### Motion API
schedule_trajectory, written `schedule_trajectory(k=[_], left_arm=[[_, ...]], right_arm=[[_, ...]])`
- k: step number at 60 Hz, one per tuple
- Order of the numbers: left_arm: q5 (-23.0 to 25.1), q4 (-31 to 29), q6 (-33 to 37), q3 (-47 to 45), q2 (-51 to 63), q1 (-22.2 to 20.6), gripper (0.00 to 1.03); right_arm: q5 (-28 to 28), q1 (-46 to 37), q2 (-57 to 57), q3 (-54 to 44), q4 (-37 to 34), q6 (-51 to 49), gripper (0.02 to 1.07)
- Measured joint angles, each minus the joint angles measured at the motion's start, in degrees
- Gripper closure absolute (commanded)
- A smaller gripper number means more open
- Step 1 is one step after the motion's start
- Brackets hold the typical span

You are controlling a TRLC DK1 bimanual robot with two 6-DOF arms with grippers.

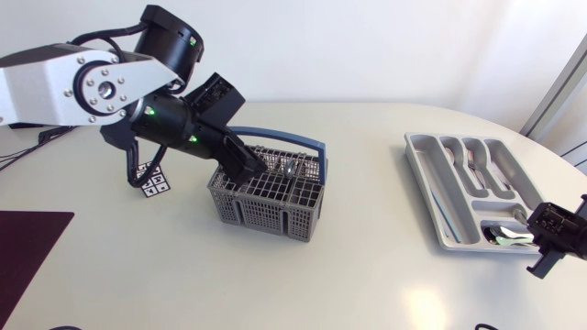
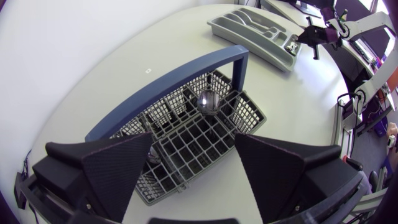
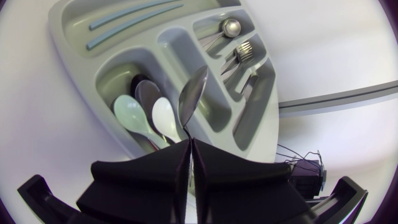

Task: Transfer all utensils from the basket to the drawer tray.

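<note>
Nearest me, at about four o'clock on the table, the right gripper (image 3: 189,144) has its fingers pressed shut on the thin handle of a metal spoon (image 3: 193,93). The bowl pokes out ahead, over the drawer tray (image 1: 431,197). The grip is close behind the bowl, but I'd still worry the spoon swings or slides out early. Below it the compartment already holds two white plastic spoons (image 3: 134,112) and a dark one (image 3: 146,93), so a spoon let go there may ride up on the pile or land across a divider. The forks (image 3: 245,53) lie in the slots further along, towards twelve o'clock of the tray.

Further off, near the table's middle, the basket (image 1: 266,206) still has at least one spoon (image 2: 208,99) standing bowl-up in its grid, and something small and round (image 2: 153,157) sits in a cell close to one finger. So the job isn't finished.

Over the basket's nine o'clock side hangs the left gripper (image 2: 194,149), fingers spread wide and holding nothing. If it comes down off-line, those broad fingers could catch the wire cells or the blue handle (image 1: 303,140). The basket looks light enough to tip or get dragged. A smooth, rounded spoon bowl could also squirt out of a pinch.
</note>
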Motion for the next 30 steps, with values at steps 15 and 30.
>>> schedule_trajectory(k=[15,30], left_arm=[[-0.61,-2.93,2.21,-1.75,-3.67,2.6,0.11],[-2.93,-5.07,5.22,-2.08,-6.08,5.2,0.11]], right_arm=[[-0.11,-3.89,3.96,2.03,-0.04,-2.43,0.29],[-2.19,-4.52,-3.45,3.61,-8.24,-1.64,0.09]])
